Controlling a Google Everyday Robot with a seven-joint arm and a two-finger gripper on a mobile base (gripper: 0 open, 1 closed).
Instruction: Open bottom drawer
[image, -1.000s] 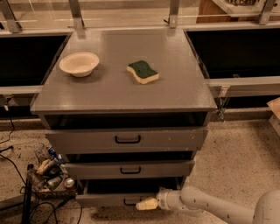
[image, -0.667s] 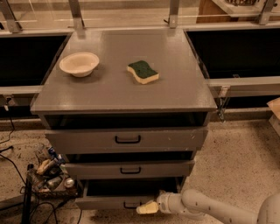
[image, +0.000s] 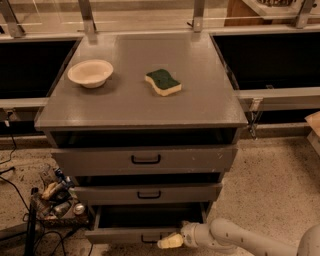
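A grey bench (image: 200, 100) is standing on a speckled floor (image: 280, 175), and its flat top is carrying two things: one cream bowl (image: 90, 73) near the left edge and one sponge (image: 163, 82) near the middle, well apart from each other. The sponge is lying green side up with its pale yellow layer showing at the near edge.

Three grey drawer fronts are stacking down the bench's face, each wearing one small black bar handle. The top drawer (image: 200, 159) is showing the tallest and widest front, and the middle drawer (image: 190, 192) is sitting just under it. The bottom drawer (image: 115, 234) is at the very foot of the bench, low in the view. Its front is standing forward of the two above it, and a dark strip of its inside is showing behind the front.

One pale arm (image: 235, 239) is reaching in from the lower right corner. Its tool (image: 170, 242), cream at the tip, is sitting against the bottom drawer's front, just beside the right end of the bottom handle (image: 148, 240). Whether the tool is wide, narrow or gripping the handle cannot be told.

A heap of small clutter (image: 57, 197) is lying on the floor beside the bench's left side, and dark cables (image: 10, 170) are trailing near it.
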